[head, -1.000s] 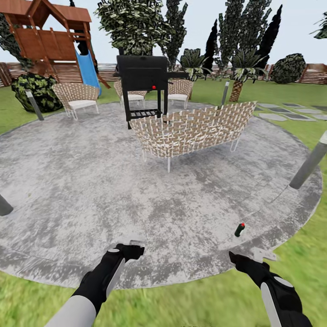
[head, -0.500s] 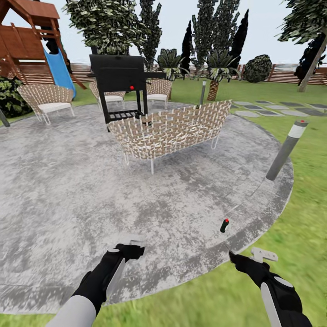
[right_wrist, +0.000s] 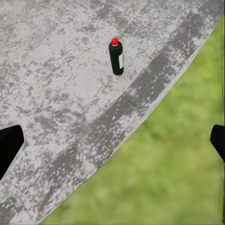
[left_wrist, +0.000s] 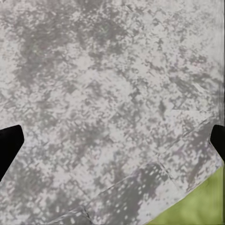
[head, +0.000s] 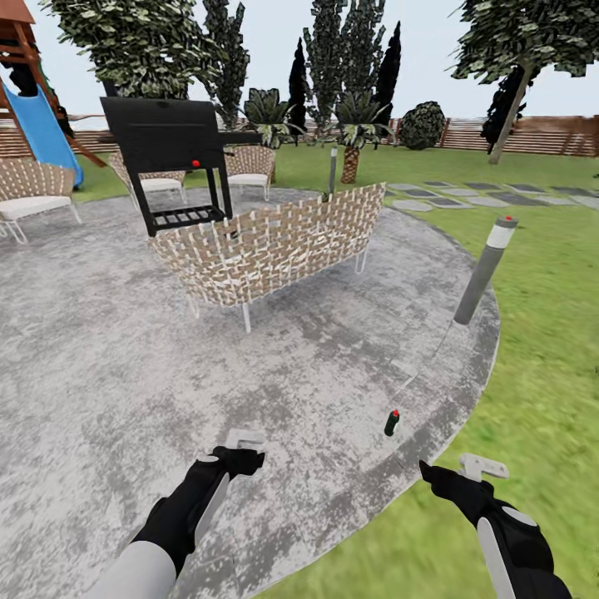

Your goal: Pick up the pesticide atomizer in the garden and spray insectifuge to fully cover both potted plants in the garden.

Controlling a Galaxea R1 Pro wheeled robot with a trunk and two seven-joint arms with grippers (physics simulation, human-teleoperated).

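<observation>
Head view: bottle [head: 391,423] stands upright on the round grey paving [head: 125,358], near the paving's edge, dark green body with a red cap here. It sits well in front of the woven sofa [head: 266,245] and nearer the robot than the grey post [head: 485,270], which stands at the paving edge beside the lawn [head: 541,374]. Behind the sofa: black grill [head: 170,158], woven chairs [head: 158,179], a blue slide [head: 42,133], palms [head: 353,125], taller trees and a brown fence [head: 541,137]; grey stepping stones [head: 466,200] cross the grass off to the sofa's far side. Left gripper [head: 243,441] hangs over the paving, nearer the robot than the sofa, well apart from the bottle, holding nothing; how far it is spread can't be read from this angle. Right gripper [head: 478,467] hangs over the paving rim just short of the bottle, not touching it, empty. Left wrist view: mottled grey paving, a curved seam and a sliver of green grass at one corner; the two dark fingertips [left_wrist: 9,147] sit at opposite edges of the frame, so the jaws are spread wide with nothing between them. Right wrist view: bottle [right_wrist: 116,57] upright on the paving just inside the darker edge band, white label patch visible, red cap on top, grass beyond the rim. Dark fingertips [right_wrist: 9,145] at both frame edges, spread wide, nothing held; the bottle is well ahead of them.
</observation>
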